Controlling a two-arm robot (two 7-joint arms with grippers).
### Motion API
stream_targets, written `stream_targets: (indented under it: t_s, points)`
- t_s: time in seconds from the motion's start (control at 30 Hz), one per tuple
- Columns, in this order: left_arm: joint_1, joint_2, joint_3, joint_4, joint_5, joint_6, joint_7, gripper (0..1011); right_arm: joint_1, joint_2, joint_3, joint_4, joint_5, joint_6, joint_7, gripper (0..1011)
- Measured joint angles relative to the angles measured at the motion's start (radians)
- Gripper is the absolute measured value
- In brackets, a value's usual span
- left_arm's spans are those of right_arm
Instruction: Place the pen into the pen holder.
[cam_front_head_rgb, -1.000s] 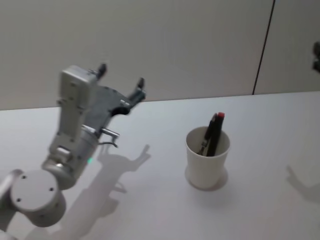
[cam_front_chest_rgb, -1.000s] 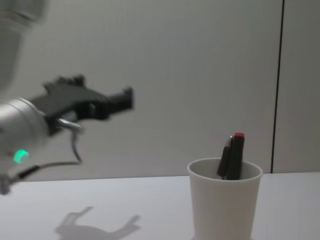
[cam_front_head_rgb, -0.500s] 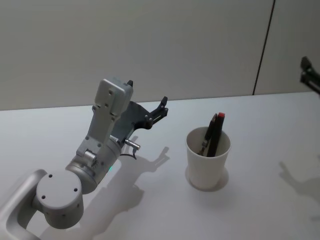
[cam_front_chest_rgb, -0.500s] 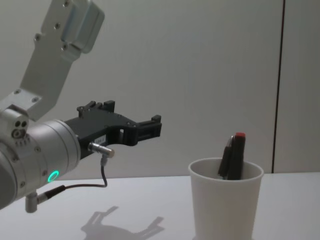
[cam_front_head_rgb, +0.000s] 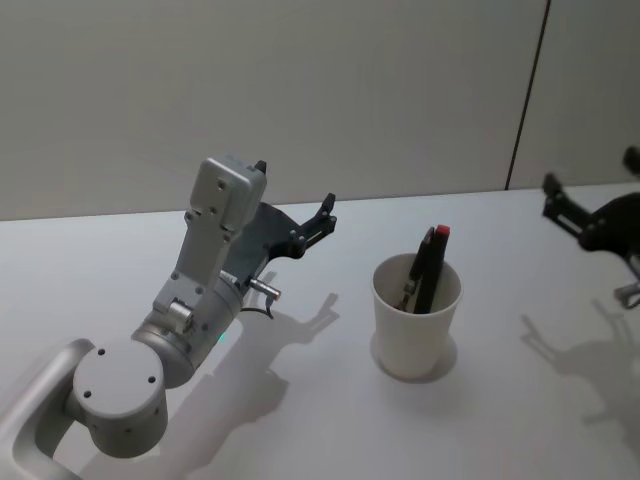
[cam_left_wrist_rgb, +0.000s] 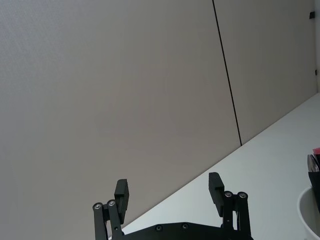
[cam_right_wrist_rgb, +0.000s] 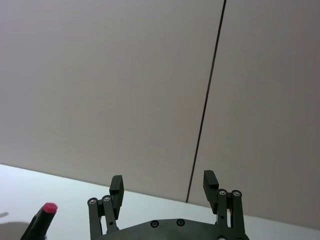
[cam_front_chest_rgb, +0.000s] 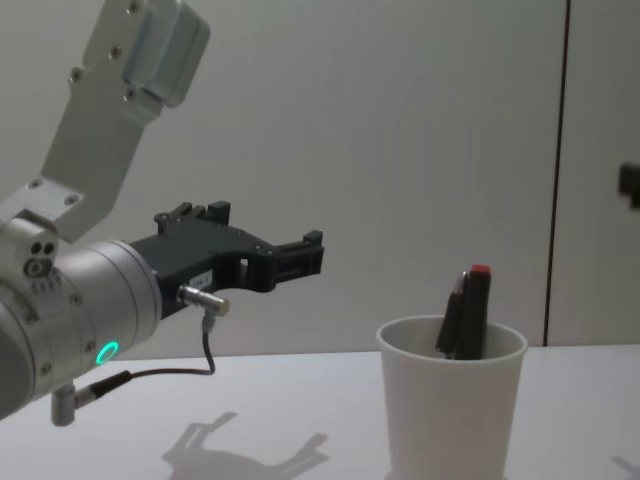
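The pen holder is a white paper cup standing right of the table's middle, also in the chest view. A black pen with a red cap stands inside it, leaning against the rim and sticking out above it. My left gripper hovers open and empty left of the cup, pointing toward the back wall. At the right edge my right gripper is open and empty, well apart from the cup. The pen's red cap shows in the right wrist view.
The white table runs back to a plain grey wall with a dark vertical seam. Both arms cast shadows on the tabletop beside the cup.
My right gripper has come in from the right edge toward the cup. The left arm swung closer to the cup a second ago and has held still since. The pen stays in the cup.
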Motion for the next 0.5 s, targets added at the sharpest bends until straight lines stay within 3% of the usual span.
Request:
stream_targets:
  t_s: [0.23, 0.5]
  points:
    - [0.000, 0.000, 0.000, 0.000, -0.001, 0.000, 0.000, 1001, 0.016, -0.063, -0.024, 0.081, 0.002, -0.023, 0.049, 1002]
    - [0.000, 0.000, 0.000, 0.000, -0.001, 0.000, 0.000, 1001, 0.027, -0.105, -0.040, 0.135, 0.003, -0.037, 0.082, 1001]
